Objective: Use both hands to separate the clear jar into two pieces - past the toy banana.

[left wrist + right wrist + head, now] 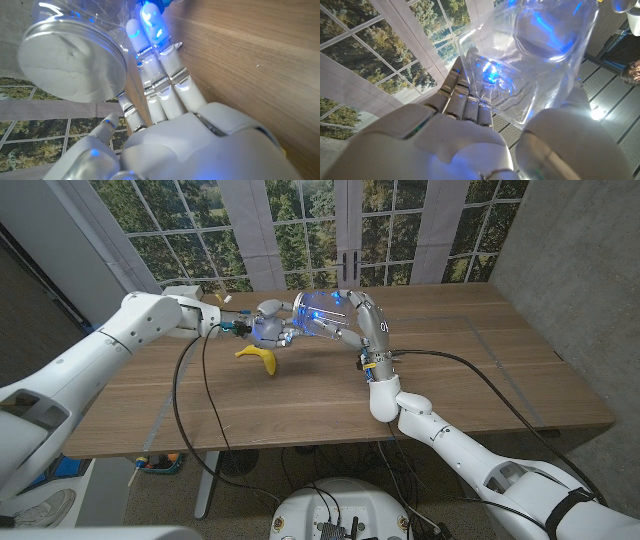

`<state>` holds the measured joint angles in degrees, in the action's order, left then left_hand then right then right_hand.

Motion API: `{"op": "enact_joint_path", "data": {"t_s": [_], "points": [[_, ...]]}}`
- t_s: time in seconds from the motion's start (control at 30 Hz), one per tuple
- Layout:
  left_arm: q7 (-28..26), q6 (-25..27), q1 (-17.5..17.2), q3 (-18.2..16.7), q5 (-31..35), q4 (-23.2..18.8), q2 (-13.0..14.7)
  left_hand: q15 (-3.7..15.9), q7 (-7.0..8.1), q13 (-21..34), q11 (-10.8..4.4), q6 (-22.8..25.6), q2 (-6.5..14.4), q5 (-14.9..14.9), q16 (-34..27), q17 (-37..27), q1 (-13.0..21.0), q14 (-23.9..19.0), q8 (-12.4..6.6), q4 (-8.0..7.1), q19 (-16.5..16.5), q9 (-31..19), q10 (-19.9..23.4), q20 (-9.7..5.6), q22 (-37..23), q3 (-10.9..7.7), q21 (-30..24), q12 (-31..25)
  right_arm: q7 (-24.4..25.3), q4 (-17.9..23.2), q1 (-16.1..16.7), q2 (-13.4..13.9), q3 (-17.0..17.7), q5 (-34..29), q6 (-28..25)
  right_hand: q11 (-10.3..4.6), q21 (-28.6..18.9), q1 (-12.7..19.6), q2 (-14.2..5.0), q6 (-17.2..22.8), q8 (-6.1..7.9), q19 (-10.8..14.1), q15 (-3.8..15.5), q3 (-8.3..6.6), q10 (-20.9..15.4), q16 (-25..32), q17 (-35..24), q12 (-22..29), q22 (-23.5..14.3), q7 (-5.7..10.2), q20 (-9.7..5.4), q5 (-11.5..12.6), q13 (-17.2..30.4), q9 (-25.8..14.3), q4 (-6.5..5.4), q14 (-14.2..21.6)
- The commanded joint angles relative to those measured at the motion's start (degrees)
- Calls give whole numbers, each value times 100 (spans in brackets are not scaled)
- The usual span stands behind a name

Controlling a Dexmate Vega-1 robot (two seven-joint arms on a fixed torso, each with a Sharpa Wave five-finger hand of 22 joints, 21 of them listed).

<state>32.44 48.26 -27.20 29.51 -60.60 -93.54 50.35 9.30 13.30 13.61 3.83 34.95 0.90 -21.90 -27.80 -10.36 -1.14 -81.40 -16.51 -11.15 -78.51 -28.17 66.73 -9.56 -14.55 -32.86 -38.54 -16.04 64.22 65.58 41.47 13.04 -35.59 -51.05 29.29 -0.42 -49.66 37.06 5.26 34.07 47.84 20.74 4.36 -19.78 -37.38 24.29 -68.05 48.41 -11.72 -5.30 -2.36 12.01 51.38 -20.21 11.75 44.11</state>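
Right hand [352, 318] wrapped around jar [318, 315] body, holding it on its side above table [480, 370], just past banana [258, 357]. Left hand [268, 326] at jar's lid [70, 62] end, fingers [165, 75] alongside jar; whether it gripped lid, couldn't tell. Banana lay on table below left hand. Window [300, 230] behind table.

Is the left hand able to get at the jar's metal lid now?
Probably yes: the left hand is already at the lid end of the jar, which the right hand holds up.
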Motion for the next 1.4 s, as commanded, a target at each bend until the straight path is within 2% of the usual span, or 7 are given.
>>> {"op": "enact_joint_path", "data": {"t_s": [0.03,0.2,0.4,0.63,0.9,1.13,1.4], "points": [[-2132,-2533,-1597,-976,1202,-1313,276,-129,-2524,95,590,973,-258,43,281,29,99,415,631,151,378,342,-478,71,94,432,76,350,-22,-19,-34,3,-43,49,-39,-1141,-68,1426,-1466,892,430,-10,838,-510,-1137,-4,-17,27,-7,837,-354,35,47,-942,-459,26],[-2451,-3980,-2049,-1061,2073,-1327,190,-690,-1925,221,380,-1423,-345,729,1768,-79,615,3463,596,1089,2528,884,-3415,1395,413,-78,1275,604,-22,-59,-70,1,-68,70,-49,-1140,-93,1418,-1466,900,427,-9,833,-512,-1144,-9,-19,13,-4,827,-351,33,27,-930,-461,29],[-1854,-4804,-1946,-950,2300,-867,34,-1044,-1010,267,252,-2614,-290,1193,1801,-83,1487,6042,549,2173,3916,1086,-5825,1849,385,-453,2121,589,-22,-107,-101,11,-95,135,-35,-1139,-122,1411,-1463,902,437,-10,832,-512,-1158,-7,-26,10,0,828,-351,30,21,-943,-458,40],[-987,-6302,-1510,-719,2765,199,-420,-904,-589,270,-119,-3438,-530,1162,1733,-40,2291,6645,522,2217,4512,1195,-6286,1762,428,-472,2557,473,-22,-162,-169,67,-224,403,44,-1142,-147,1407,-1461,914,430,-9,832,-514,-1165,-11,-28,17,4,836,-356,29,35,-923,-456,44],[-91,-6994,-944,-494,2931,924,-580,-737,-141,246,-504,-3119,-652,1151,1671,-21,3172,6569,263,2243,4516,1289,-6117,1511,443,-574,2657,343,-22,-170,-227,135,-373,658,12,-1142,-183,1405,-1461,940,443,-8,834,-522,-1177,-14,-29,20,9,831,-363,29,42,-925,-450,59],[874,-6864,-562,-315,2459,1448,-761,-784,-105,159,-538,-2845,-1186,1078,1672,-12,3491,6527,152,2201,4434,1389,-5952,1518,452,-251,2685,305,-22,-136,-303,243,-565,963,-41,-1139,-213,1399,-1458,947,446,-11,832,-525,-1191,-15,-31,23,14,827,-363,28,47,-922,-448,72],[1302,-6899,-352,-244,2405,1748,-866,-823,-80,42,-541,-2348,-1124,864,1672,7,4032,6385,63,2158,4268,1513,-5758,1348,457,54,2694,275,-223,-15,-345,384,-742,1697,182,-1139,-256,1403,-1450,962,448,5,835,-528,-1226,-6,-41,19,20,830,-365,28,30,-915,-434,98]]}}
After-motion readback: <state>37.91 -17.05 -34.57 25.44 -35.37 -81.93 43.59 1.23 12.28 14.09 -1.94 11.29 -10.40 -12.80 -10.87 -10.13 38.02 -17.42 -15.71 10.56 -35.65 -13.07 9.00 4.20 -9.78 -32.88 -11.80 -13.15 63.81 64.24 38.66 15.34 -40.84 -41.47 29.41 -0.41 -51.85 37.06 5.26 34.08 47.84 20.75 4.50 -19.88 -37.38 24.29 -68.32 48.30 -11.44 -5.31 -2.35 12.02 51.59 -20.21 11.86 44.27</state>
